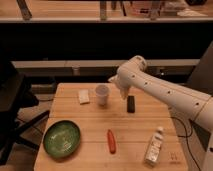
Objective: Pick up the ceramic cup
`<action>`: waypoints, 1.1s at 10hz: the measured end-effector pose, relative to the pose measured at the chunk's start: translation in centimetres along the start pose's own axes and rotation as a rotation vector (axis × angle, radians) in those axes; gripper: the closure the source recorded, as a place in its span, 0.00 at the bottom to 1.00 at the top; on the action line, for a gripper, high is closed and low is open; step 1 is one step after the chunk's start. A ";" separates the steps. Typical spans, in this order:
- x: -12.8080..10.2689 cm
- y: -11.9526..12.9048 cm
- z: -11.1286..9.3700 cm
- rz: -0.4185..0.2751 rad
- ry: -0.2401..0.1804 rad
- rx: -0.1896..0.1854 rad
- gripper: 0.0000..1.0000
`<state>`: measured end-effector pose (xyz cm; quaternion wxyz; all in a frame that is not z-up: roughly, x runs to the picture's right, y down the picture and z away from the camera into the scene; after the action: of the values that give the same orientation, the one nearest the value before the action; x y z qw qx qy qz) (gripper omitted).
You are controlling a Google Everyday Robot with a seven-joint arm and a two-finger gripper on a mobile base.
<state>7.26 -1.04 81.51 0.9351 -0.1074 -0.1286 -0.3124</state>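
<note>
A pale wooden surface (pixel 90 120) carries the objects, and directions here are read from its middle as seen by the camera. The ceramic cup (pixel 102 94) stands upright at about 12 o'clock, a touch toward 11, near the far edge, small and white with its mouth facing up. Just beside it, on its 9 o'clock side, lies a flat white sponge (pixel 84 96); the two are close but apart. The end effector (pixel 115 88) hangs at roughly 1 o'clock, white and pointing down, high over the wood on the cup's 3 o'clock side. It is near the cup without touching it, with bare wood showing between them. It is released, spread wide and grasping nothing. Above it the white arm (pixel 165 92) rises to a rounded elbow and then slopes away toward 3 o'clock, off the right edge. A green bowl (pixel 61 138) sits at 8 o'clock near the front left corner. A slim red object (pixel 111 141), too small to name for certain, lies at 6 o'clock. A clear plastic bottle (pixel 154 145) lies on its side at 4 o'clock. A black chair (pixel 15 100) stands off the surface at 9 o'clock.
</note>
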 end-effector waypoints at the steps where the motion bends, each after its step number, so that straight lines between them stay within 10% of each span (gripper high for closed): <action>1: -0.1 0.0 0.2 -0.005 -0.007 -0.001 0.20; 11: -0.9 0.3 2.3 -0.083 -0.090 -0.029 0.20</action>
<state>6.31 0.31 83.32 0.9130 -0.1293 -0.1705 -0.3474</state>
